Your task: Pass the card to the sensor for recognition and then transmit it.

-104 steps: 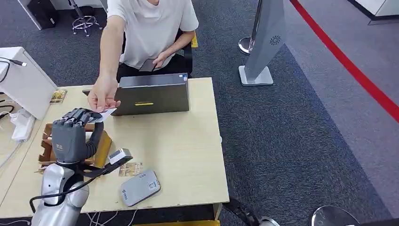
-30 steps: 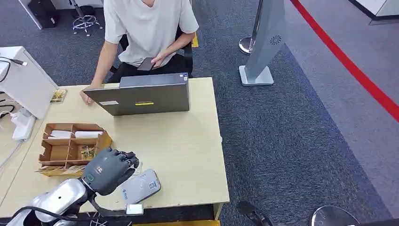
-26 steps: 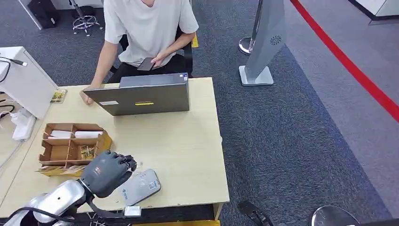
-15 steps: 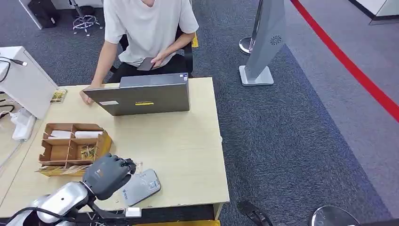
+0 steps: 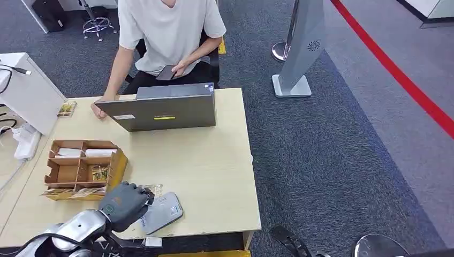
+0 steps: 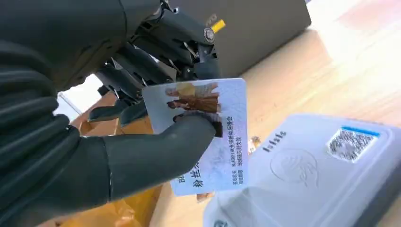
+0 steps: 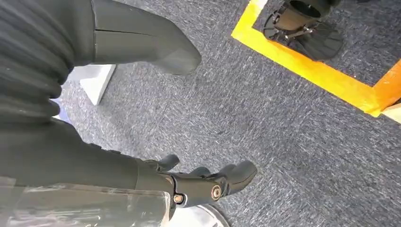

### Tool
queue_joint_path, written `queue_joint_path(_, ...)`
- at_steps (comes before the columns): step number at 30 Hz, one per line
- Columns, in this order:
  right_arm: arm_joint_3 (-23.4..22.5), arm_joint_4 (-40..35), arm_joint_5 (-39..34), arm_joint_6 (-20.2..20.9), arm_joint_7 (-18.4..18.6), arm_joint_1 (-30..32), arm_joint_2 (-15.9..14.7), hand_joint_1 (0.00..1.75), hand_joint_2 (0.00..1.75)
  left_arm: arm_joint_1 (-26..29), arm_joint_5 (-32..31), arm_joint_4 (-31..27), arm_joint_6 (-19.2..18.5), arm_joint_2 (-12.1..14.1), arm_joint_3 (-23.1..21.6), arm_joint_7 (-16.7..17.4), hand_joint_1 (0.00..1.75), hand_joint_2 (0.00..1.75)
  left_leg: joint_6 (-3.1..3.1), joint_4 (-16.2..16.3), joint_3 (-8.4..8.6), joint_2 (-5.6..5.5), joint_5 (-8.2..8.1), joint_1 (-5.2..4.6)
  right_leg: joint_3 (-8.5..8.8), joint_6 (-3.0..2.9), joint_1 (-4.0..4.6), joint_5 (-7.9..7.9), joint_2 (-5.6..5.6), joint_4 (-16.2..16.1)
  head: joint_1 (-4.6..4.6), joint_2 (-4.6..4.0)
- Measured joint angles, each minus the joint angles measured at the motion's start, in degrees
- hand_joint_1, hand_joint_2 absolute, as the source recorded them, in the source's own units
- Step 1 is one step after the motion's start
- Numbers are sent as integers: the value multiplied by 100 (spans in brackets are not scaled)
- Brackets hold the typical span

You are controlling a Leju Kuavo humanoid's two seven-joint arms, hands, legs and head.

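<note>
Worktop, recognition step: left robot hand (image 6: 118,123) grips card (image 6: 208,137) just beside sensor (image 6: 321,175); next, lay it flat over the sensor.

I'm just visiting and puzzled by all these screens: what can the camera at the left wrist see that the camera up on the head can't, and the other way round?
Left wrist camera alone: the card pinched in the left hand, its picture and print readable, close by the sensor's printed symbol.

Head camera alone: the whole table, the whole laptop, the whole cardboard tray, and a seated person behind the laptop.

Both: the left hand at the grey sensor, and the laptop's dark back.
</note>
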Motion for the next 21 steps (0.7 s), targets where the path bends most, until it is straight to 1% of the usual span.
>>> queue_joint_path(7, 63, 57, -11, -13, 15, -35, 0, 0, 175, -14, 103, 50, -78, -22, 0, 20, 175, 175, 0, -1, 1, -1, 0, 0, 0, 0, 0, 0, -1, 0, 0, 0)
queue_joint_path(11, 116, 111, -85, -88, 11, -56, 0, 0, 175, -95, 70, 96, 61, -72, 0, 150, 175, 175, 0, 0, 2, -1, 1, 0, -1, 0, 0, 1, -2, 0, 2, 0)
queue_joint_path(12, 129, 125, -98, -120, -7, -56, 0, 0, 175, -138, -14, 101, 162, -105, 0, 212, 175, 175, 0, 0, 2, -2, 1, 0, -1, 0, 0, 1, -2, 0, -2, 0)
queue_joint_path(14, 135, 146, -120, -171, -35, -47, 0, 0, 175, -256, -429, 103, 674, -236, 6, 416, 175, 175, 3, 1, -1, -14, 4, 0, 0, 3, 0, 3, -11, 0, 0, 0)
queue_joint_path(15, 140, 146, -147, -195, -50, -39, 0, 0, 175, -336, -624, 103, 862, -311, 22, 512, 175, 175, 8, 2, -2, -17, 7, -1, 2, 4, 0, 3, -18, 0, 2, 0)
queue_joint_path(17, 149, 146, -190, -203, -66, -34, 0, 0, 175, -469, -748, 101, 910, -487, 42, 561, 175, 175, 8, 2, -3, -17, 7, -2, 4, 4, -1, 4, -20, 0, 2, 0)
queue_joint_path(20, 162, 146, -186, -216, -66, -3, 0, 0, 175, -553, -827, 100, 938, -625, 46, 597, 175, 175, 9, 2, -1, -14, 7, -7, 2, 5, -7, 5, -13, 0, 0, 0)
queue_joint_path(21, 173, 146, -197, -225, -66, 11, 0, 0, 175, -544, -989, 98, 1133, -690, 59, 658, 175, 175, 9, 2, -3, -15, 7, -8, 0, 5, -8, 5, -14, 0, 0, 0)
